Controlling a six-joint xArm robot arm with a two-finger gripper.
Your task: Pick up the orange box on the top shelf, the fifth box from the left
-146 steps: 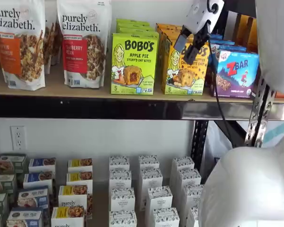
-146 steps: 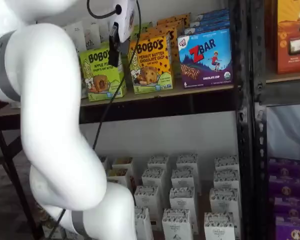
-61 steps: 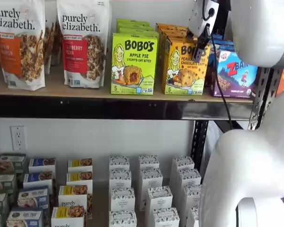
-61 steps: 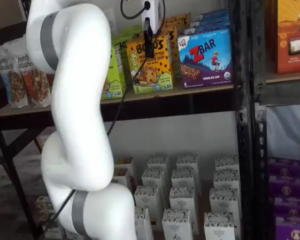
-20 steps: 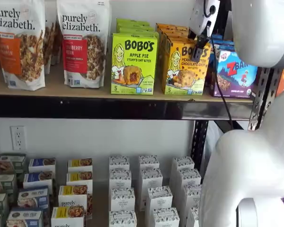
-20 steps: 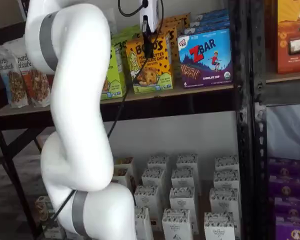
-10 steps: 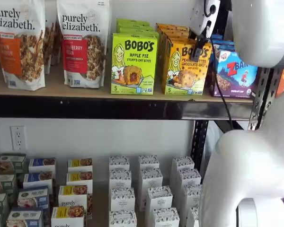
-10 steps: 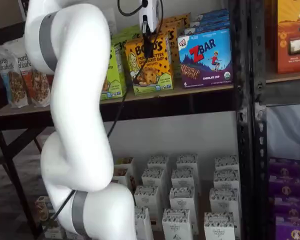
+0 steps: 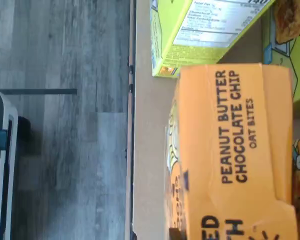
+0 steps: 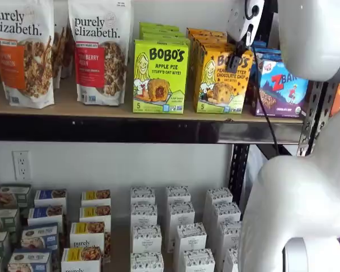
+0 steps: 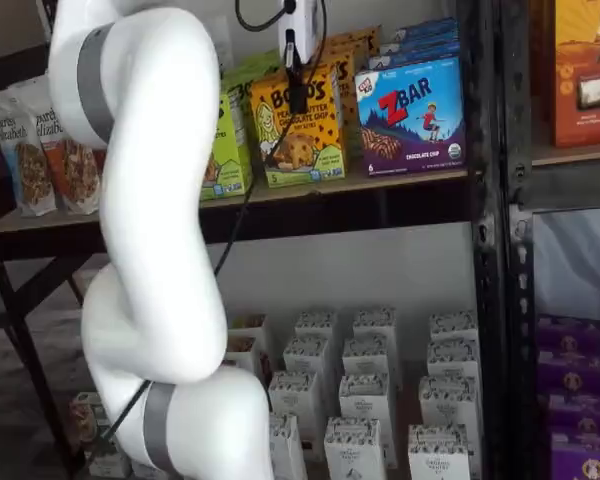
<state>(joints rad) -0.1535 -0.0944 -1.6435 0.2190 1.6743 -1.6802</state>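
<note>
The orange box (image 10: 220, 82) stands on the top shelf (image 10: 102, 109) between a lime-green box and a blue box; both shelf views show it (image 11: 300, 135). Its top leans slightly out of line. My gripper (image 10: 236, 56) hangs over the box's upper right part, black fingers down on it, and appears shut on it; it also shows in a shelf view (image 11: 296, 92). In the wrist view the box's orange top panel (image 9: 235, 150), marked "Peanut Butter Chocolate Chip Oat Bites", fills much of the picture's right half above the tan shelf board (image 9: 150, 150). A black fingertip shows there at the bottom edge.
The lime-green Apple Pie box (image 10: 160, 76) and the blue ZBar box (image 10: 280, 85) flank the orange box closely. More orange boxes stand behind it. Granola bags (image 10: 22, 51) are at the left. Small white boxes (image 10: 178, 226) fill the lower level. My white arm (image 11: 150, 200) stands before the shelves.
The orange box's top has tipped slightly and shifted a little under the gripper. The gripper and arm have moved sideways, and the gripper has come down slightly and closed.
</note>
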